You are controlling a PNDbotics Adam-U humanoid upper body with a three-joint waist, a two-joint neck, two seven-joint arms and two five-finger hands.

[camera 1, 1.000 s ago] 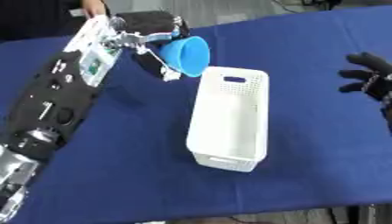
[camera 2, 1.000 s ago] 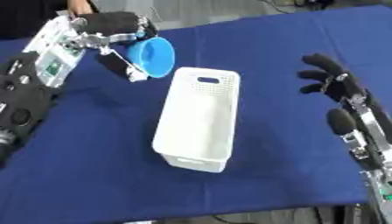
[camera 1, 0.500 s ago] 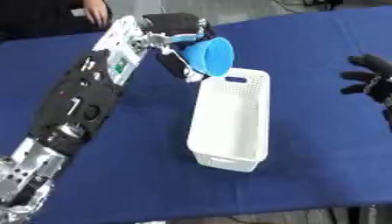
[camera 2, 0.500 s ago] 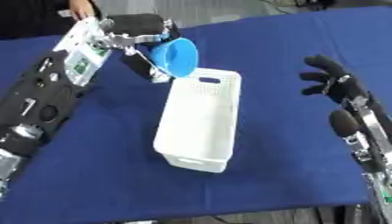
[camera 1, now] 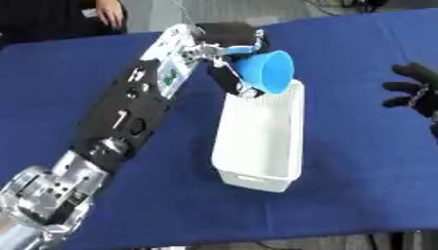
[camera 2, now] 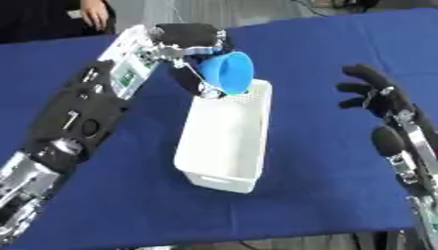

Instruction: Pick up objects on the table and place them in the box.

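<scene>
We hold a blue cup [camera 1: 267, 71] in our left hand [camera 1: 224, 40], fingers curled round its narrow end, and it hangs above the far end of the white box [camera 1: 261, 139]. That is the relation the coming move turns on: the cup sits over the box's far rim, not yet down inside it, so by our reckoning what is left is to lower or tip it in and let the fingers go. The cup's wide mouth faces toward us and to the right, its axis tilted rather than upright, with the closed base tucked back into the hand where we cannot see it.

The box is long and narrow, its long axis running from near us away toward the far side of the worktop [camera 1: 359, 161], slightly askew. Its walls are plain white with a perforated band near the far end, and its inside looks empty as far as we can see. The cup is a bright, smooth blue one, most likely plastic, light enough that we expect it to drop and perhaps roll along the box floor once freed.

Our right hand [camera 2: 369, 90] is raised at the right side, well apart from the box, fingers spread and holding nothing. The left arm reaches diagonally across the blue worktop from the near left corner. It is plainly the nearer hand and the one doing the work; the right need not come in.
</scene>
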